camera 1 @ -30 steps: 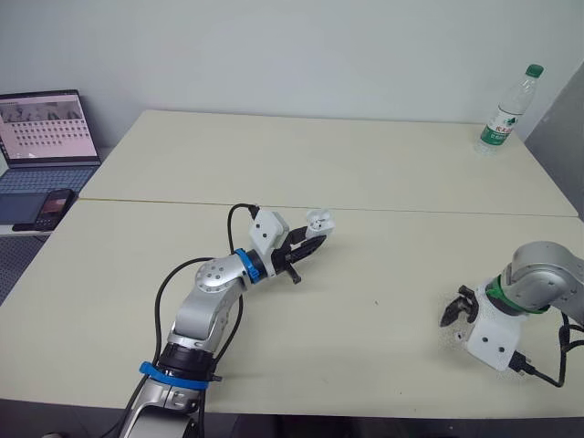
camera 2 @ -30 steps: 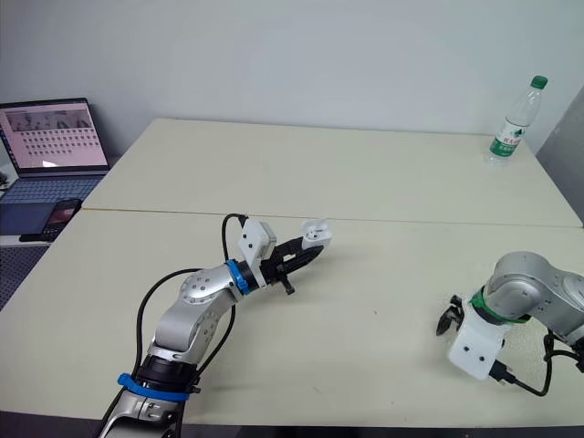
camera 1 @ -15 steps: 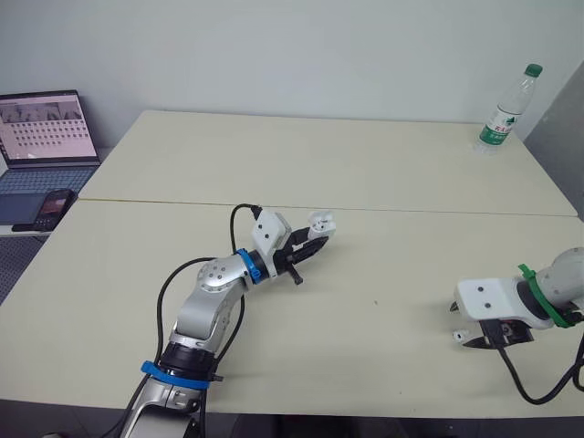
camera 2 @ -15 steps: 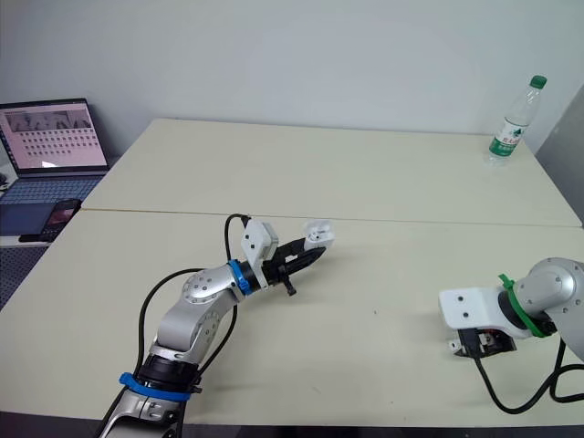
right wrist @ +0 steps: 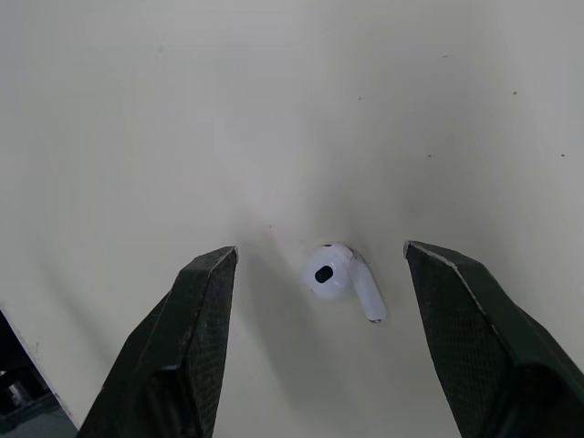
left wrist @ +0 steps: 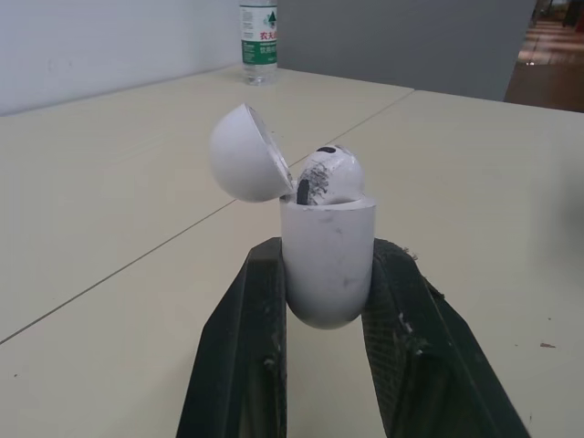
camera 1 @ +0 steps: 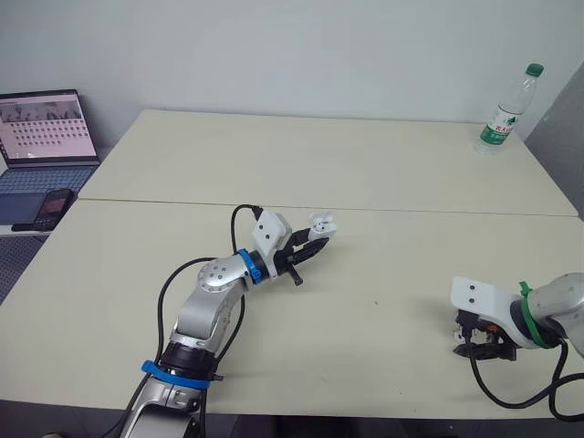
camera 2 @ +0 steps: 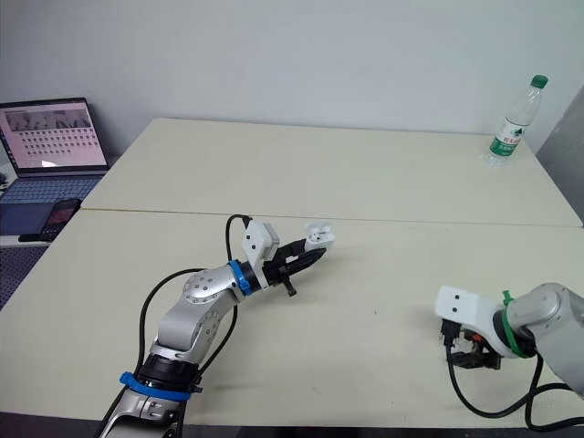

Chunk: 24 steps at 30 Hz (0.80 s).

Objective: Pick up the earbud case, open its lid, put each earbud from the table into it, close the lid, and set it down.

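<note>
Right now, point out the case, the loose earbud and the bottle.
case (left wrist: 327, 260): left wrist view, front of its body.
loose earbud (right wrist: 333, 272): right wrist view, its round head.
bottle (camera 1: 507, 109): left eye view, its clear middle.

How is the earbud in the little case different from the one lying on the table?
The tucked earbud stands in the case, only its round head poking out; the loose earbud lies flat on the table, stem showing. The tucked earbud is held up, inside the case that the left gripper clamps; the loose earbud lies untouched between the right gripper's open fingers. Both are white with a dark spot.
</note>
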Each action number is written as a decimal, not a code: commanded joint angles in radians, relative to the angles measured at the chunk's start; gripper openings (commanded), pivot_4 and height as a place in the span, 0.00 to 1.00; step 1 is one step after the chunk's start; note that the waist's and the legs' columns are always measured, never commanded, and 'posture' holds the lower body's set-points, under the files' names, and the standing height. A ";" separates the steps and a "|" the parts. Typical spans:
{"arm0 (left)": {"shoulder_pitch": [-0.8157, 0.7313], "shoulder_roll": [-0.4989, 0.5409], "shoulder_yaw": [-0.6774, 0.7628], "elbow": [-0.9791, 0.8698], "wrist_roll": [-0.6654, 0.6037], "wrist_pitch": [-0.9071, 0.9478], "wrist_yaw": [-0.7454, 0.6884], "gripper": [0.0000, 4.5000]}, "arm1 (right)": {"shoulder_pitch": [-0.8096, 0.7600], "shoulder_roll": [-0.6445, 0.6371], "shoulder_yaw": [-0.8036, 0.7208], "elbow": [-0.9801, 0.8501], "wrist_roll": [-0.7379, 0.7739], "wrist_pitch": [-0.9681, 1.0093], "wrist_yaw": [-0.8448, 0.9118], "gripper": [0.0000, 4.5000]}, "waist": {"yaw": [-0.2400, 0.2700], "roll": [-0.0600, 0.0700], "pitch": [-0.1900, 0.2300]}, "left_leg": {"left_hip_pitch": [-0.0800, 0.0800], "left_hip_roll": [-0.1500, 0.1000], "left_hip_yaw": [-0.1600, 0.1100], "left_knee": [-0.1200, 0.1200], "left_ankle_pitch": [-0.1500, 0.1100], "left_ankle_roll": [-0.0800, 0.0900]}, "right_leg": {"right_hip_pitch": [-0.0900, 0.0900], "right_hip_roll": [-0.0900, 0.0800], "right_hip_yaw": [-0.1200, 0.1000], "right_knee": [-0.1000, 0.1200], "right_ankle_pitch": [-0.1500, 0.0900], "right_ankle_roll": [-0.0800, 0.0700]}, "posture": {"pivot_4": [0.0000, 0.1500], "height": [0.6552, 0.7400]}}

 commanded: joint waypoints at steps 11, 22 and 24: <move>-0.012 0.006 0.009 -0.034 -0.003 -0.021 -0.002 0.17 | -0.046 -0.047 0.082 0.046 -0.061 -0.129 0.016 0.67 | -0.003 0.000 0.000 | 0.000 0.000 0.000 0.000 0.000 0.000 | 0.000 0.001 0.000 0.000 0.000 0.000 | 1.00 0.95; -0.009 0.008 0.011 -0.039 -0.005 -0.019 0.002 0.17 | -0.050 -0.059 0.089 0.062 -0.082 -0.203 0.042 0.67 | -0.003 0.000 0.000 | 0.000 0.000 0.000 0.000 0.000 0.000 | 0.000 0.001 0.000 0.000 0.000 0.000 | 1.00 0.95; -0.010 0.007 0.011 -0.038 -0.004 -0.019 0.002 0.17 | -0.048 -0.060 0.091 0.070 -0.092 -0.220 0.047 0.64 | -0.003 0.000 0.000 | 0.000 0.000 0.000 0.000 0.000 0.000 | 0.000 0.001 0.000 0.000 0.000 0.000 | 1.00 0.95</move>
